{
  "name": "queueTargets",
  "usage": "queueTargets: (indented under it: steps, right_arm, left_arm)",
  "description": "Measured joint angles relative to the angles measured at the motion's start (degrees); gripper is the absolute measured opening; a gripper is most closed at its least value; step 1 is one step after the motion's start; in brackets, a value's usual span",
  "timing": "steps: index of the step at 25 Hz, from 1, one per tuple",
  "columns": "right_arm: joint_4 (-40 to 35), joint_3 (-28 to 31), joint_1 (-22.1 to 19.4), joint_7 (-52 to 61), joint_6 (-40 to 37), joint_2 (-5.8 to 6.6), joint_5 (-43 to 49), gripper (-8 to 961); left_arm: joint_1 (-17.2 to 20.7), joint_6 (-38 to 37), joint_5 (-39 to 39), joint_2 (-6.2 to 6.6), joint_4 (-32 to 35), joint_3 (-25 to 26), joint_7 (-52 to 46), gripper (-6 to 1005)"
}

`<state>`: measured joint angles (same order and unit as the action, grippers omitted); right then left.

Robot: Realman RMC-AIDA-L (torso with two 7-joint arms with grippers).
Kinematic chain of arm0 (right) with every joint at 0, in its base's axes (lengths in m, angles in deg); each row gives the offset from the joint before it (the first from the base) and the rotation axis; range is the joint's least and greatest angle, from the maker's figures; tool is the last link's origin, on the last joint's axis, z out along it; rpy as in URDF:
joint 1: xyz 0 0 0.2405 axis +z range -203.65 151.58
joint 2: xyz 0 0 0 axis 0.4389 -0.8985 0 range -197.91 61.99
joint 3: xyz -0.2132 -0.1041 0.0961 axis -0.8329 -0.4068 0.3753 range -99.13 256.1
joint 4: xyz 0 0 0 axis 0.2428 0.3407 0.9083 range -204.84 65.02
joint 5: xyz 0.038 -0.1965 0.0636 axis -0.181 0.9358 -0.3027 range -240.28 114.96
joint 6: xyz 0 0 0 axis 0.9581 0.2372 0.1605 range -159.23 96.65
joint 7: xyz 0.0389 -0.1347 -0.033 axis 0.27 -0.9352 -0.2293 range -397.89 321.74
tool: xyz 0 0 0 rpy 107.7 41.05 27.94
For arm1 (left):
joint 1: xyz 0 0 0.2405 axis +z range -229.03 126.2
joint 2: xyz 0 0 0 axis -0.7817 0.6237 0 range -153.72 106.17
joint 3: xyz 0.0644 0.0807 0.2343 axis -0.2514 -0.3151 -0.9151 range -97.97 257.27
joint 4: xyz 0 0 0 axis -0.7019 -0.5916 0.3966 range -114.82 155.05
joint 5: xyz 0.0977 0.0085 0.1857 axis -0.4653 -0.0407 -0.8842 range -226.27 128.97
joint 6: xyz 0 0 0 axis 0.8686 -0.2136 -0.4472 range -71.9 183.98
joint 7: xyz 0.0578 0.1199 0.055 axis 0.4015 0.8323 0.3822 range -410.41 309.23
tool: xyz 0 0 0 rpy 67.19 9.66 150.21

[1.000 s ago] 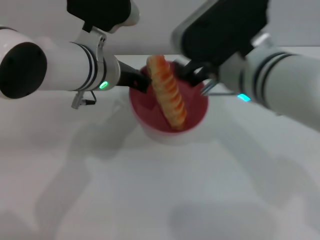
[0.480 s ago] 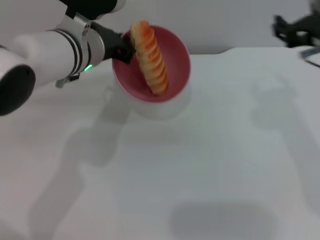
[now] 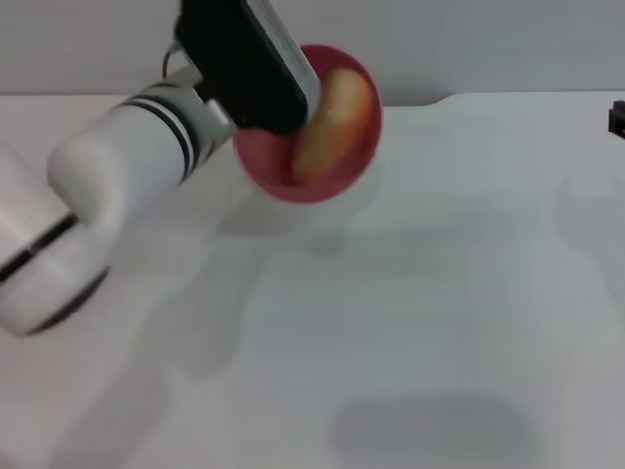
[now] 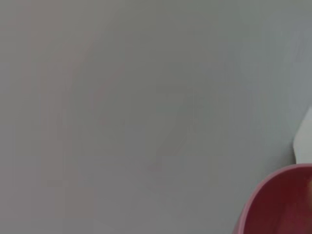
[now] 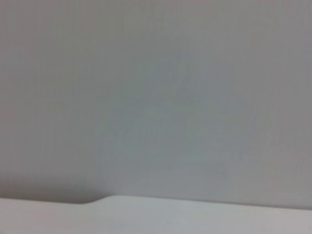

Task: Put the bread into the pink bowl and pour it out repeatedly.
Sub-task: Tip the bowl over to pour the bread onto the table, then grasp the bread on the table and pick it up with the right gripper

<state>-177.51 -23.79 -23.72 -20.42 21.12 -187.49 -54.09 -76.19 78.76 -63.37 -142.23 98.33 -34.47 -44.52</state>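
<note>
My left arm holds the pink bowl (image 3: 285, 177) raised above the white table (image 3: 410, 322) at the back centre, tipped so its mouth faces forward. My left gripper (image 3: 251, 135) is at the bowl's left rim, shut on it, mostly hidden behind the black wrist body. The bread (image 3: 329, 119) lies slanted inside the bowl, showing a plain tan-orange side. The left wrist view catches only a piece of the pink bowl (image 4: 275, 207) against grey wall. Only a dark sliver of my right gripper (image 3: 618, 117) shows at the far right edge, well away from the bowl.
The white table spreads out below and in front of the bowl, with a faint shadow of the bowl and arm on it. A grey wall (image 3: 469, 44) runs behind the table's far edge. The right wrist view shows the wall and a strip of table edge (image 5: 195, 214).
The left arm has swung forward and rolled the bowl, and the bread has turned from its striped face to its plain side. The right gripper has drawn back to the right edge.
</note>
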Motion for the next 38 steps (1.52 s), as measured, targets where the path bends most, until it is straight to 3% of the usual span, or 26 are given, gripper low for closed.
queueTargets:
  steps: [7,13,17,20,23,24,32,37,38]
  right_arm:
    - [0.9,-0.3,0.6,-0.4,0.3,0.22,0.0,664]
    - [1.2,-0.7,0.9,-1.1,0.4,0.21,-0.2,664]
    - [0.9,-1.6,1.1,-1.6,1.5,0.21,-0.2,664]
    - [0.3,-2.8,1.6,-2.4,3.2,0.27,-0.2,664]
    - [-0.5,-4.4,2.2,-2.9,5.0,0.28,-0.1,664]
    - [-0.7,-5.0,2.5,-2.9,5.4,0.28,0.0,664]
    - [-0.5,-8.8,4.8,-4.3,9.3,0.44,0.3,665]
    - [-0.9,-11.7,5.9,-5.8,12.3,0.56,-0.4,665]
    - [-1.5,-13.8,7.0,-8.9,15.3,0.69,-4.6,665]
  left_arm:
    - [4.3,-6.4,-14.6,-0.28,0.4,-8.0,-0.7,41]
    - [4.5,-6.5,-15.8,-0.36,1.0,-8.8,-2.0,41]
    - [3.8,-4.4,-15.4,-0.35,1.6,-7.8,-7.6,40]
    - [1.2,4.6,-14.0,-0.19,3.1,-6.3,-19.1,40]
    - [-2.5,16.3,-4.5,-0.07,4.6,-3.3,-23.2,40]
    - [-2.5,16.3,-4.5,-0.07,4.6,-3.3,-23.2,40]
    - [-5.0,28.5,17.8,0.25,5.9,5.0,-18.8,41]
    - [-6.5,33.6,23.2,0.24,5.9,7.5,-15.8,41]
    - [-6.8,34.5,24.5,0.24,5.7,8.9,-14.6,40]
